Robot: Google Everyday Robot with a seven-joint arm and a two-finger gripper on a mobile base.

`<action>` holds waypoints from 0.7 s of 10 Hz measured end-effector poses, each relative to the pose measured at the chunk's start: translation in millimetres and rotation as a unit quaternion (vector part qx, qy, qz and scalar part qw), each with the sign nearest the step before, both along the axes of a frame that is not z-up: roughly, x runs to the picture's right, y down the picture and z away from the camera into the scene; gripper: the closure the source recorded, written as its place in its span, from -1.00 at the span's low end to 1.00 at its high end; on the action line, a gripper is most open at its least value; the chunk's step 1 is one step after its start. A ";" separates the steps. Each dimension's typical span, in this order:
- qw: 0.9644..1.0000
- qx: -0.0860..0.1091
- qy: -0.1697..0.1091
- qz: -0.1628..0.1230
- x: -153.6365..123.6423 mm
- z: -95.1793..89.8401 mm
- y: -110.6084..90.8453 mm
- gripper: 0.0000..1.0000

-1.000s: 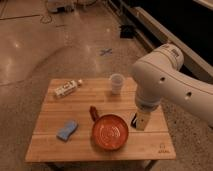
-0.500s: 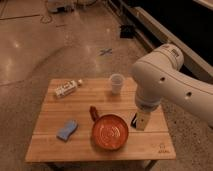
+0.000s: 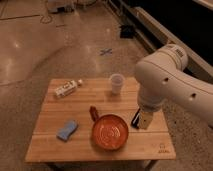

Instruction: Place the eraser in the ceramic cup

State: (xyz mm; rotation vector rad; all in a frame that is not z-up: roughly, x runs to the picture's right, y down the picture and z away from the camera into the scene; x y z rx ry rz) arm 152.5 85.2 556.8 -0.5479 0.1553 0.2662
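Note:
The white ceramic cup point(image 3: 116, 83) stands upright at the back middle of the wooden table point(image 3: 55, 107). My gripper point(image 3: 141, 120) hangs from the big white arm point(image 3: 170, 82) over the right part of the table, in front of and to the right of the cup. It is just right of the red pan. A small black block with a pale side, the eraser point(image 3: 136, 119), lies on the tabletop below the gripper, not held between the fingers. No other eraser lies on the table.
A red round pan point(image 3: 109, 132) with a short handle sits at the front middle. A soft light-blue sponge point(image 3: 67, 129) lies front left. A white bottle point(image 3: 67, 88) lies on its side at the back left. Stone floor surrounds the table.

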 end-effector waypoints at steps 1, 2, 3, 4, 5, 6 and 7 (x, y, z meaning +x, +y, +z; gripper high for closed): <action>1.000 0.002 -0.001 -0.004 -8.9 3.3 -0.2 0.24; 1.000 0.009 -0.002 -0.009 -16.1 4.8 1.7 0.24; 1.000 0.010 0.004 -0.004 -14.4 3.3 -0.8 0.24; 1.000 0.016 0.006 0.003 -14.2 1.5 -3.7 0.24; 1.000 0.013 0.009 0.006 -14.5 -0.8 -5.9 0.24; 1.000 0.013 0.008 0.007 -28.5 -1.0 -9.9 0.24; 1.000 0.015 0.013 0.008 -33.5 -3.2 -10.7 0.24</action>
